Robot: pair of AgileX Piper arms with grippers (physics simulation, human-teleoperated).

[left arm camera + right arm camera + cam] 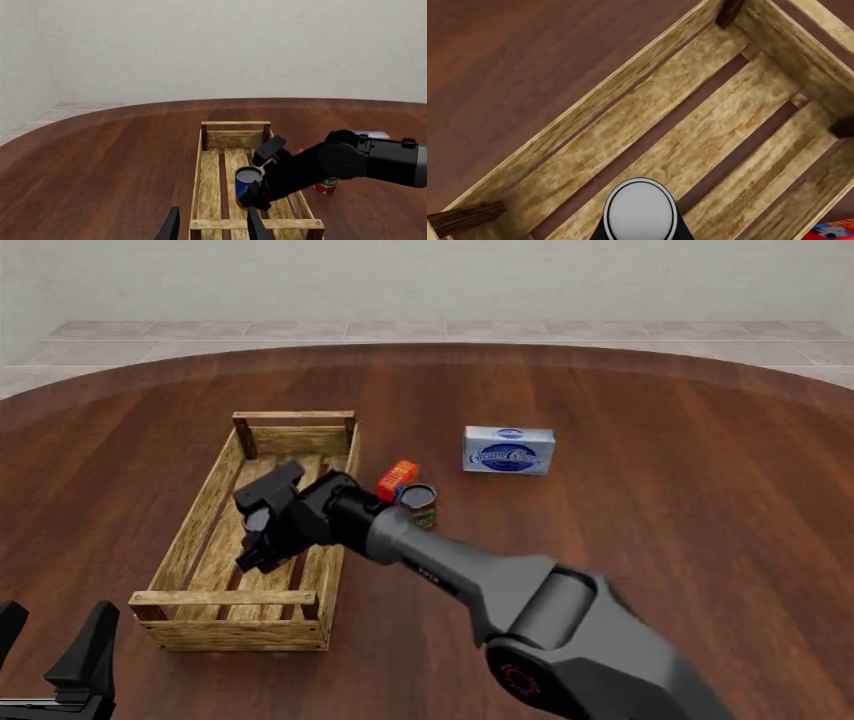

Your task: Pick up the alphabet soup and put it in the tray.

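Note:
The alphabet soup (247, 181), a blue-labelled can with a silver top (640, 210), hangs low inside the wooden slat tray (293, 223), with my right gripper (260, 175) shut on it. From the front, the right arm reaches across the tray (234, 598) and its gripper (260, 530) hides most of the can. Whether the can touches the tray floor (647, 125) I cannot tell. My left gripper (213, 230) is open and holds nothing, hovering near the tray's near end and seen low at the table's front left (54, 635).
Right of the tray stand a red-and-green can (418, 502) and a small orange-red box (396, 480). A blue-and-white box (509, 450) lies farther right. The round wooden table (667, 490) extends around them.

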